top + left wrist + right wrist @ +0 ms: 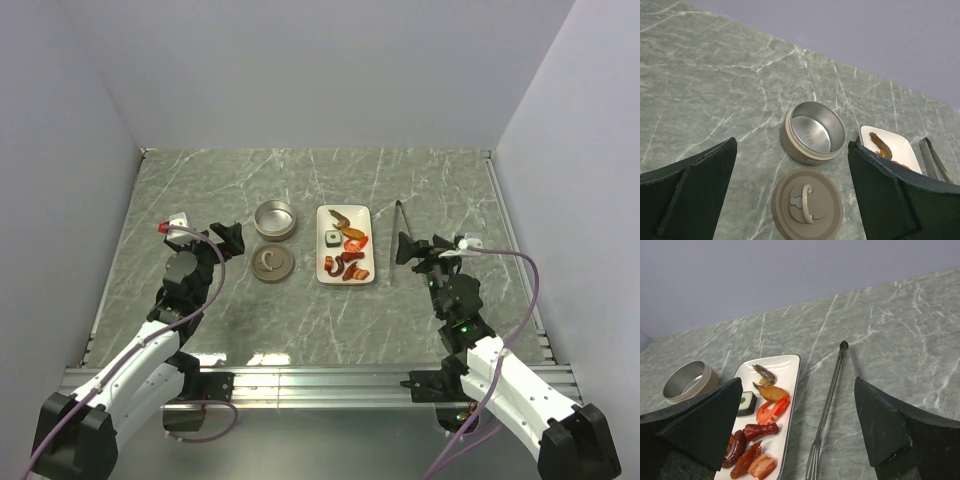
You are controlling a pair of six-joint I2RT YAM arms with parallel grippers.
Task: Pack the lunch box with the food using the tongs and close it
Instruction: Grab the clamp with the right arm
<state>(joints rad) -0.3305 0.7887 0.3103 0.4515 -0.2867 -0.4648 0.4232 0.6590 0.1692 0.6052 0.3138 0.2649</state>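
Note:
The lunch box [274,219] is an uncovered round tin, silvery inside [814,133], with nothing in it. Its brown lid [272,263] lies flat just in front of it, handle up [807,203]. The food [346,250] lies in several red and orange pieces on a white plate [358,212] to the right of the tin, among them a red shrimp [771,409] and a dark-and-white cube [746,403]. Right of the plate, the tongs [399,228] lie on the table [827,407]. My left gripper [227,239] is open, left of the lid. My right gripper [408,248] is open, near the tongs' near end.
The marble table [200,190] is walled on the left, right and back. A metal rail [320,380] runs along the near edge by the arm bases. In the left wrist view the plate [900,147] and the tongs [935,160] show at the right edge.

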